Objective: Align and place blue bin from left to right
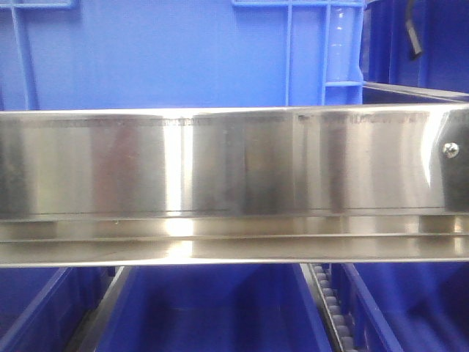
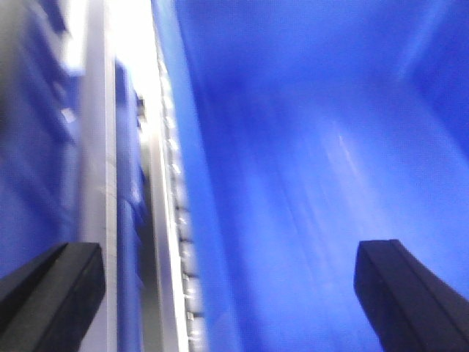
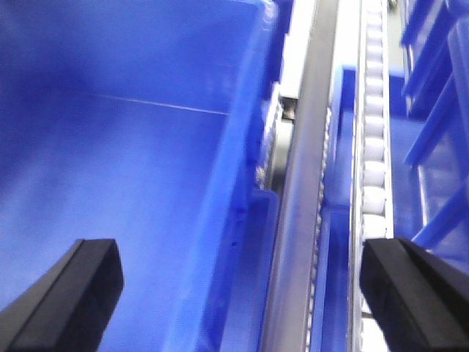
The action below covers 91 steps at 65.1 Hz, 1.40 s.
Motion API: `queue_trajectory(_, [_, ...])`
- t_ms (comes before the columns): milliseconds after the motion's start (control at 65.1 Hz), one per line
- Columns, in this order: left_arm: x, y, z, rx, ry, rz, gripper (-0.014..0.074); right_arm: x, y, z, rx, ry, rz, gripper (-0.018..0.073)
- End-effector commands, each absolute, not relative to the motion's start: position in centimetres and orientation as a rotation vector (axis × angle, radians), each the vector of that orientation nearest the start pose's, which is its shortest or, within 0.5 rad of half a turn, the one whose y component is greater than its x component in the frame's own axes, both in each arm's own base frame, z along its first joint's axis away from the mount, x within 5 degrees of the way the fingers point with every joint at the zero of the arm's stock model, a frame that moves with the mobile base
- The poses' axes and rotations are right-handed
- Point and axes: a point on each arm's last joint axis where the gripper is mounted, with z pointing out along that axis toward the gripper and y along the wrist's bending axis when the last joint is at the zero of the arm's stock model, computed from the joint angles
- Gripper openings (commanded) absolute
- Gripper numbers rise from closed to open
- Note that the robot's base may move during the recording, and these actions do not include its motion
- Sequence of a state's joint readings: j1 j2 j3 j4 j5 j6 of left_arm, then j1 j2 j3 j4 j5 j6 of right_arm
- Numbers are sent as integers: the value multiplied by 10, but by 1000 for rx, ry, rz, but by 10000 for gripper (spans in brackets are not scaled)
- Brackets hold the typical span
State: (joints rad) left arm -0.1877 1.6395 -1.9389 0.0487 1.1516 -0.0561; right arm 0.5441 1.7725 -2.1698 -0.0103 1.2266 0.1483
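Note:
The blue bin (image 1: pixel 176 59), a lighter-blue crate with raised vertical ribs, fills the top of the front view behind a steel rail. Neither gripper shows in that view. The left wrist view is blurred. There my left gripper (image 2: pixel 231 297) is open, with nothing between its black fingers (image 2: pixel 51 293). It hangs over the left wall and inside of a deep-blue tub (image 2: pixel 322 183). My right gripper (image 3: pixel 242 293) is open too. It straddles a tub's right wall (image 3: pixel 234 191) and the metal rail (image 3: pixel 300 220) beside it. A ribbed lighter-blue crate side (image 3: pixel 436 125) shows at the far right.
A wide stainless-steel rail (image 1: pixel 234 183) crosses the front view, with a screw (image 1: pixel 451 149) at its right end. Below it lie darker blue tubs (image 1: pixel 212 308) separated by roller tracks (image 1: pixel 333 308). White rollers (image 3: pixel 374 147) run beside the right tub wall, and a roller strip (image 2: pixel 176 220) beside the left.

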Motion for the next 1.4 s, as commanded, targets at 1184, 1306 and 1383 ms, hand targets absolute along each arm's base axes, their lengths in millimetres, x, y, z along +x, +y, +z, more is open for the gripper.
queue_trajectory(1184, [395,-55,390,106,2523,-45,591,370,235,390,-476,2469,456,568])
queue_trajectory(1306, [395,-57,390,104,2518,-71,591,370,235,390,-476,2469,453,568])
queue_trajectory(1383, [395,-57,390,102,2514,-84,591,370,234,389,-476,2468,446,559])
